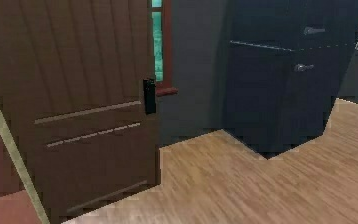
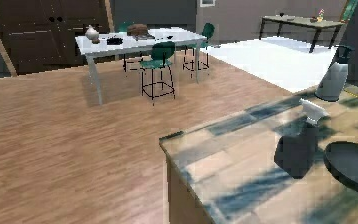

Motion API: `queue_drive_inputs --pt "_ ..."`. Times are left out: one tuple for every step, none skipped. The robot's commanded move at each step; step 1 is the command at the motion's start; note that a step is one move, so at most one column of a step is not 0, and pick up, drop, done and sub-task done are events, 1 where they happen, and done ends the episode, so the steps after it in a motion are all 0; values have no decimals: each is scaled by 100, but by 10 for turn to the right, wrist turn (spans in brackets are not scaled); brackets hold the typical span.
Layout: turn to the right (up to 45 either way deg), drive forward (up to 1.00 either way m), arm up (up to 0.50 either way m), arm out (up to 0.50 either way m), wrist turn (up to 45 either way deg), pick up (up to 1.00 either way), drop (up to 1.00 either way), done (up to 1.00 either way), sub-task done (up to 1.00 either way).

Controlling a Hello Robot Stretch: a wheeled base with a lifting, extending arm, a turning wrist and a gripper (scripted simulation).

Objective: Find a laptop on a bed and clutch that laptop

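Note:
A brown wooden door (image 1: 77,110) with a dark handle (image 1: 149,95) stands close ahead on the forward view's left. Beside it is a narrow window (image 1: 162,45) in a red frame, and a tall dark fridge (image 1: 282,90) stands to the right. In the arm side view a white dining table (image 2: 137,42) carries a vase (image 2: 92,33), a brown bowl (image 2: 138,29) and a small dark item (image 2: 114,41).
Green chairs (image 2: 159,68) stand around the table. A wooden counter (image 2: 257,160) at the near right holds a dark spray bottle (image 2: 297,145), a dark pan (image 2: 349,165) and a pale bottle (image 2: 335,75). Dark cabinets (image 2: 47,30) line the far wall. Open wood floor (image 2: 67,130) lies between.

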Motion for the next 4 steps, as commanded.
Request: queue_drive_inputs --pt "450 0 0 0 0 0 0 0 0" --pt "450 0 0 0 0 0 0 0 0" --pt "-450 0 0 0 0 0 0 0 0" --pt "-360 0 0 0 0 0 0 0 0"
